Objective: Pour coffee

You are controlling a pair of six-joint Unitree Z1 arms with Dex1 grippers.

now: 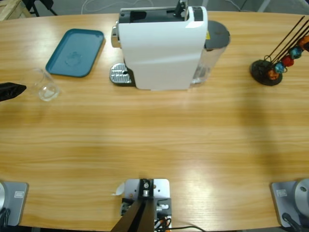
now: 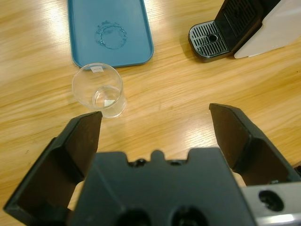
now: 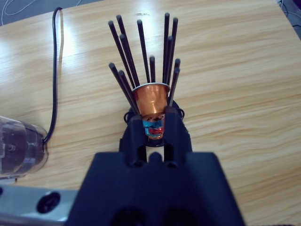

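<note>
While upright at the high view's left edge, mouth up, clear glass cup (image 1: 45,85) stands on wooden surface (image 1: 154,145) below teal tray (image 1: 76,52) | left pincer (image 2: 155,125) spread apart, level, beside cup, not touching | right pincer (image 3: 153,127) clamped together toward black rod capsule stand (image 3: 148,70).

The scene is brightly and evenly lit from overhead. Broad pale glare is spread across the bench (image 1: 154,145) in the high view, and white patches are seen at the top of both wrist views. A soft shadow is cast below the coffee machine (image 1: 161,48). The near black gripper bodies are rendered slightly soft at the lower edges.
</note>
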